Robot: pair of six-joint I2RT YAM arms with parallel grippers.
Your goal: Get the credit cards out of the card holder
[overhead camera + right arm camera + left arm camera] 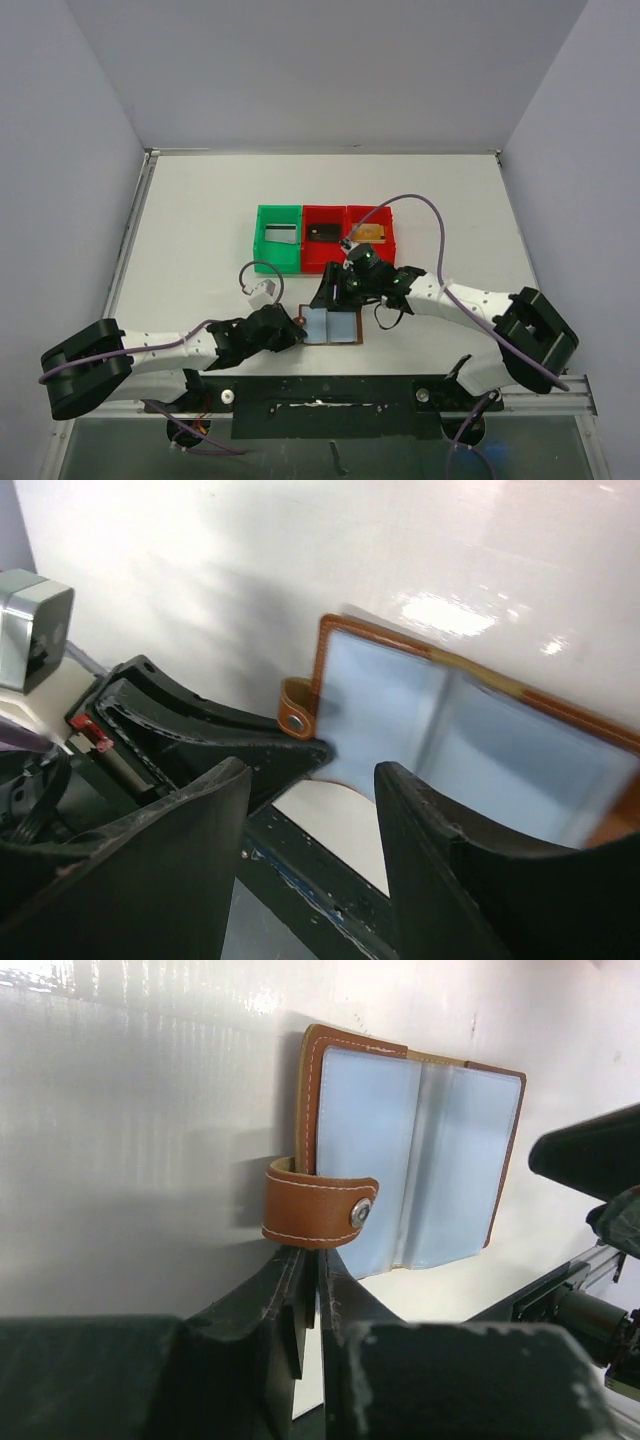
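the card holder (330,326) (415,1160) (460,730) lies open and flat on the white table (200,220), near its front edge, between the two arms. its brown leather rim frames two inner panels, pale blue on one side and greyer on the other; whether those faces are cards or only sleeves i cannot tell. its snap strap (315,1205) (293,708) curls up from the outer edge on the left arm's side.

the left gripper (298,330) (310,1260) (310,750) is low at that edge, its jaws drawn together to a thin slit, tips right against the strap's lower edge; whether they pinch the leather cannot be made out.

the right gripper (335,295) (312,772) hangs over the holder's far side, jaws wide apart with nothing between them.

farther back on the table stand a green bin (262,245) and two red bins (308,250) (390,235) in a touching row, apart from the holder
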